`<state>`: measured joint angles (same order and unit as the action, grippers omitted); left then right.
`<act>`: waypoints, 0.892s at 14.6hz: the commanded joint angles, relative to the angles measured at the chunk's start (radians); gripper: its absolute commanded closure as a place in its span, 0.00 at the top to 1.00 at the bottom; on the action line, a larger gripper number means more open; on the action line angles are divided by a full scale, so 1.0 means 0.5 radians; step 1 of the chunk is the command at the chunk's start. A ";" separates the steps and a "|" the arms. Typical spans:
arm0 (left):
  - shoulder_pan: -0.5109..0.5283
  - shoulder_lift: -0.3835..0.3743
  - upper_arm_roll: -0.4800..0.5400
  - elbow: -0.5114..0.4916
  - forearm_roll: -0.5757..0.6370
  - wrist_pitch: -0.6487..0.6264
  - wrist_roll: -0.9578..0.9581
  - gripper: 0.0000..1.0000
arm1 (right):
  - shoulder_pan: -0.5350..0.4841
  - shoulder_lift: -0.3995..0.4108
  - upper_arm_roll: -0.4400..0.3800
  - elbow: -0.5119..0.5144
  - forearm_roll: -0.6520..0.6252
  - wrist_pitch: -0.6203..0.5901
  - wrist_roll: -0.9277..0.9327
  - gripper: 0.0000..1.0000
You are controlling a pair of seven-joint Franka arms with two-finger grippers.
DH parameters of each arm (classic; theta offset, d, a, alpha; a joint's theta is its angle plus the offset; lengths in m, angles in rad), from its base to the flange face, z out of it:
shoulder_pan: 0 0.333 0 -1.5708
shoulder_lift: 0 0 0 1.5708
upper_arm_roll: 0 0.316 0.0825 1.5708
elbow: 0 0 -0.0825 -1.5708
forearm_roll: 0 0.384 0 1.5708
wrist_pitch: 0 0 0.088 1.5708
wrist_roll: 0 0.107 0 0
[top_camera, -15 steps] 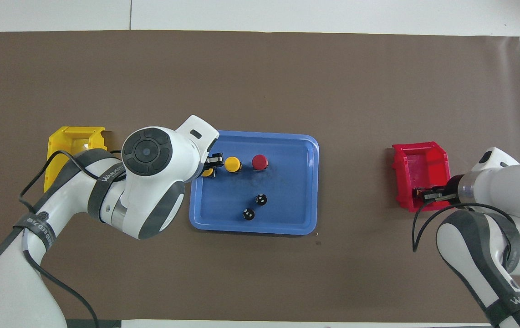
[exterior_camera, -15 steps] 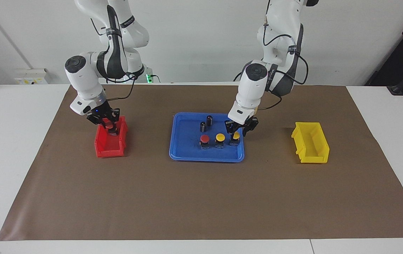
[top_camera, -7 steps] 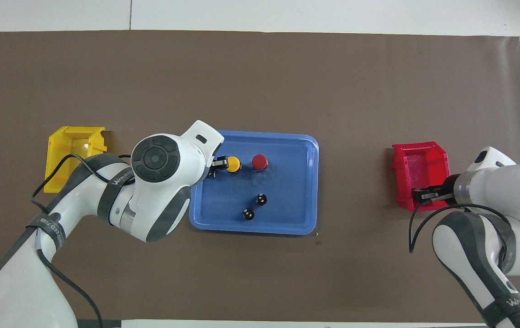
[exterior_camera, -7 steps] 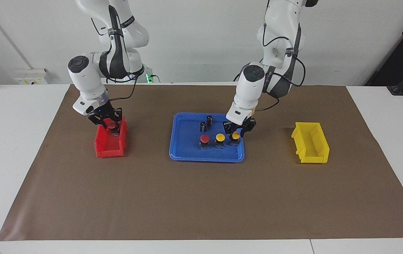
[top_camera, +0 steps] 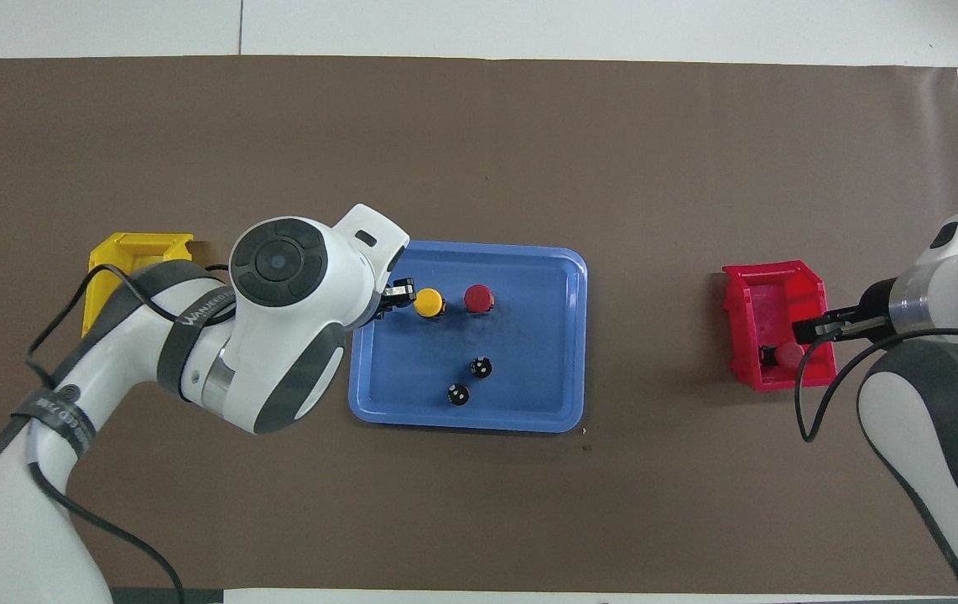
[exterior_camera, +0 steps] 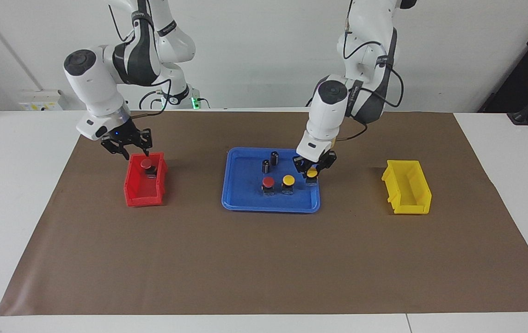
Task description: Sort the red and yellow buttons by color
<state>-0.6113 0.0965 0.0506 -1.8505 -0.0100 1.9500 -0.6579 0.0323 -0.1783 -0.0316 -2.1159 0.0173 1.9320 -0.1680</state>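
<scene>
A red button [exterior_camera: 146,164] stands in the red bin [exterior_camera: 144,200]; it also shows in the overhead view [top_camera: 788,354]. My right gripper [exterior_camera: 127,151] is open and empty, just above the end of that bin nearer the robots. My left gripper [exterior_camera: 312,171] is shut on a yellow button [exterior_camera: 311,174], held slightly above the blue tray [exterior_camera: 271,207] at its corner toward the left arm's end. A second yellow button [exterior_camera: 288,179] and a red button [exterior_camera: 268,181] stand beside it in the tray. In the overhead view the left arm hides the held button.
Two dark capless cylinders [exterior_camera: 266,165] [exterior_camera: 274,157] stand in the tray, nearer the robots than the buttons. An empty yellow bin [exterior_camera: 407,203] sits toward the left arm's end of the table. A brown mat [exterior_camera: 264,263] covers the table.
My right gripper let go of the red button in the red bin, opened and rose away. My left gripper closed on the yellow button and lifted it slightly.
</scene>
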 commanded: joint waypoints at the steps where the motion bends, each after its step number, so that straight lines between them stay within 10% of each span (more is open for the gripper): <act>1: 0.133 -0.232 0.015 0.216 -0.029 -0.487 0.174 0.01 | 0.122 0.095 0.014 0.359 0.024 -0.286 0.228 0.68; 5: 0.702 -0.319 0.015 0.078 -0.032 -0.443 0.802 0.01 | 0.480 0.340 0.014 0.776 0.078 -0.321 0.843 0.75; 9: 1.121 -0.368 0.015 -0.250 -0.075 -0.066 1.233 0.01 | 0.916 0.911 0.017 1.292 0.094 -0.162 1.522 0.74; 13: 1.121 -0.285 0.015 -0.435 -0.075 0.168 1.233 0.01 | 1.153 1.083 0.017 1.112 -0.037 0.194 1.726 0.74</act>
<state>-0.0391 -0.0517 0.0687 -2.0308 -0.0339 1.9877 -0.0367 0.5875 0.3280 -0.0174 -1.5504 0.0305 1.9987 0.6715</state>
